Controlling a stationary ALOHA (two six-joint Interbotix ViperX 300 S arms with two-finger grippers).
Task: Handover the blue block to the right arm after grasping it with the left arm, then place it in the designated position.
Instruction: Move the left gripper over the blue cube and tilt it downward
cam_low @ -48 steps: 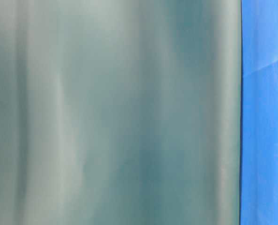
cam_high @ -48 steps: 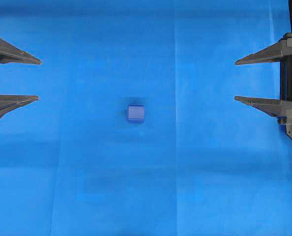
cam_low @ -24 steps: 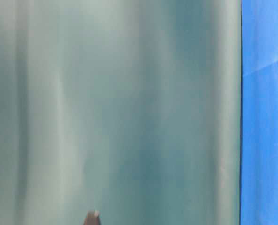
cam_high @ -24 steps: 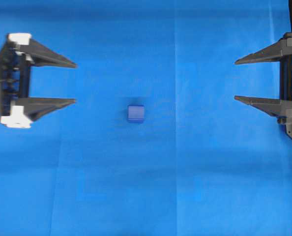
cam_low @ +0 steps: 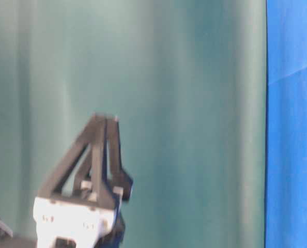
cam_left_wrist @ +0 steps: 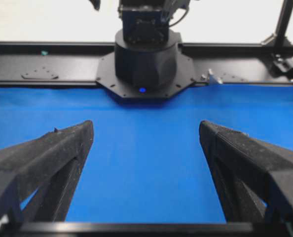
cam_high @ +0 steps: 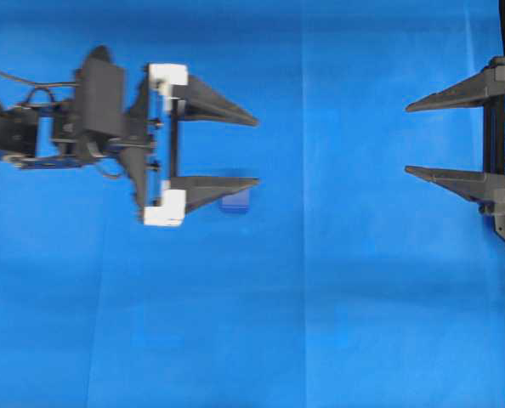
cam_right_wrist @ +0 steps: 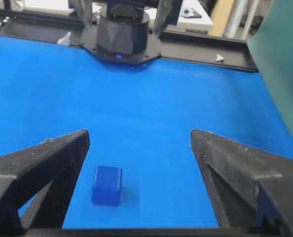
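Note:
The blue block (cam_high: 235,202) rests on the blue cloth near the middle, its upper edge hidden under one finger of my left gripper (cam_high: 257,150). That gripper, with white brackets, stands open and holds nothing; the block lies outside its gap, beside the lower finger. The left wrist view shows the left gripper (cam_left_wrist: 146,128) with only bare cloth between its fingers. At table level the left gripper (cam_low: 106,118) appears low and left. My right gripper (cam_high: 408,139) is open at the right edge, well away from the block. Seen from the right wrist, the block (cam_right_wrist: 107,184) sits near the left finger of the right gripper (cam_right_wrist: 139,136).
The blue cloth (cam_high: 337,297) covers the table. A green sheet (cam_low: 195,103) fills most of the table-level view and shows at the right of the right wrist view (cam_right_wrist: 279,64). Each wrist view faces the opposite arm's black base (cam_left_wrist: 146,54) on a dark rail.
My left arm has swept right from the left edge to the middle, its lower finger now overlapping the block from above. Block and right arm have not moved.

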